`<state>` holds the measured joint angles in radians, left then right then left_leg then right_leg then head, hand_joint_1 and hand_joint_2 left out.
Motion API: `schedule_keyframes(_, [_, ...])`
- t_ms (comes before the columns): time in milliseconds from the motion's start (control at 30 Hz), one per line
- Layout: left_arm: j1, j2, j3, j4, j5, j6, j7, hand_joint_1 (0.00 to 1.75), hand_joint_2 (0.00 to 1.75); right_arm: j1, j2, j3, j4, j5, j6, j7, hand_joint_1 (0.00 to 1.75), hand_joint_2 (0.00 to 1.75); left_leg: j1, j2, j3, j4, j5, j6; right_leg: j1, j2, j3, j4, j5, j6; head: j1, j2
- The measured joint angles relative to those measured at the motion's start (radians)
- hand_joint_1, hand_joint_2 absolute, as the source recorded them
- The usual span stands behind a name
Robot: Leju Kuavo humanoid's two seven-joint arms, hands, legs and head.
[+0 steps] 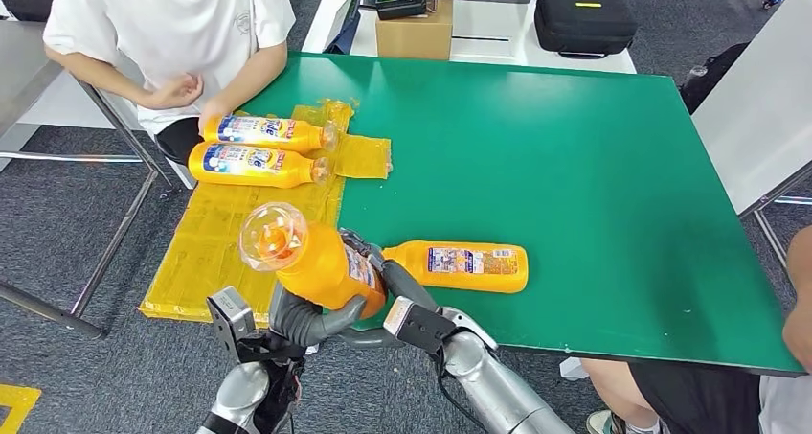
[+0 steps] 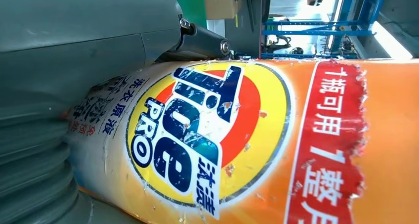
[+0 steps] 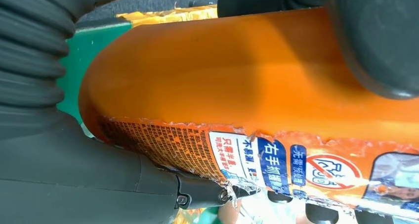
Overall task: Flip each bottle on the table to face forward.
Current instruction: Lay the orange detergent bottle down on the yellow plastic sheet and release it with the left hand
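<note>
An orange detergent bottle [image 1: 321, 262] with a clear cap is lifted off the near left of the green table [image 1: 575, 147], cap tilted up toward me. My left hand [image 1: 304, 319] grips it from below and my right hand [image 1: 388, 279] is open at its body from the right. Close up, the bottle's front logo [image 2: 207, 135] faces the left hand [image 2: 74, 51]. The back label [image 3: 247, 155] faces the right hand [image 3: 59, 159]. Another bottle [image 1: 464, 266] lies on the table, back label up. Two more bottles [image 1: 263, 130] [image 1: 251, 164] lie on the yellow mat [image 1: 211, 252], front labels up.
A person in a white shirt [image 1: 172, 22] sits at the far left, one hand [image 1: 209, 118] at the farthest bottle. A cardboard box [image 1: 414, 32] and a black case [image 1: 584, 20] stand beyond the table. Another person's arm [image 1: 797, 300] is at the right edge.
</note>
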<state>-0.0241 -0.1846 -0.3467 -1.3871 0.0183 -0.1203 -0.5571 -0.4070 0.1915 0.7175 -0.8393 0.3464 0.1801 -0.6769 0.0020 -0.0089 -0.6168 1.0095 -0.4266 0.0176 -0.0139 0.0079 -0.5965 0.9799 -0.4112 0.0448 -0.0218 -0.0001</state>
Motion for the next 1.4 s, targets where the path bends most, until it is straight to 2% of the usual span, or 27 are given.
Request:
schedule_keyframes(300, [0.020, 0.000, 0.012, -0.018, -0.012, -0.022, -0.006, 1.75, 1.75, 0.012, -0.011, 0.012, 0.008, -0.013, -0.017, -0.006, 0.00, 0.00, 0.000, 0.000, 0.000, 0.000, 0.000, 0.000, 0.000, 0.000, -0.001, 0.000, 0.000, 0.000, 0.000, 0.000])
schedule_keyframes(400, [0.022, 0.000, 0.011, -0.026, -0.044, -0.015, -0.001, 1.75, 1.75, 0.027, -0.015, 0.008, 0.004, -0.015, -0.049, -0.009, 0.00, 0.00, 0.000, 0.000, 0.000, 0.000, 0.000, 0.000, 0.000, 0.000, -0.001, 0.000, 0.000, 0.000, 0.000, 0.000])
schedule_keyframes(567, [0.013, 0.009, 0.018, -0.041, -0.224, 0.130, 0.071, 1.75, 1.75, 0.122, -0.025, -0.054, -0.068, 0.005, -0.150, -0.017, 0.00, 0.00, 0.000, -0.001, 0.000, 0.000, 0.000, 0.000, 0.000, 0.000, -0.001, 0.000, 0.000, 0.000, 0.000, 0.000])
schedule_keyframes(700, [-0.031, 0.027, 0.068, -0.009, -0.372, 0.245, 0.134, 1.75, 1.75, 0.198, -0.036, -0.110, -0.178, 0.045, -0.228, -0.023, 0.00, 0.00, 0.000, 0.000, -0.001, 0.000, 0.000, 0.000, 0.000, 0.000, -0.001, 0.000, 0.000, 0.000, 0.000, 0.000])
schedule_keyframes(900, [-0.102, 0.042, 0.134, 0.057, -0.617, 0.418, 0.153, 1.75, 1.75, 0.262, -0.061, -0.119, -0.299, 0.033, -0.281, -0.023, 0.00, 0.00, 0.000, 0.000, 0.000, 0.000, 0.000, 0.000, 0.000, 0.000, 0.000, 0.000, 0.000, 0.000, 0.000, 0.000])
schedule_keyframes(1300, [-0.124, 0.050, 0.146, 0.096, -0.666, 0.446, 0.157, 1.75, 1.75, 0.291, -0.079, -0.119, -0.362, 0.028, -0.287, -0.023, 0.00, 0.00, 0.000, 0.000, -0.001, 0.000, 0.000, 0.000, 0.000, 0.000, -0.001, 0.000, 0.000, 0.000, 0.000, 0.000])
schedule_keyframes(1400, [-0.126, 0.053, 0.145, 0.102, -0.750, 0.480, 0.177, 1.75, 1.75, 0.292, -0.081, -0.119, -0.365, 0.021, -0.292, -0.023, 0.00, 0.00, 0.000, 0.000, -0.001, 0.000, 0.000, 0.000, 0.000, 0.000, -0.001, 0.000, 0.000, 0.000, 0.000, 0.000])
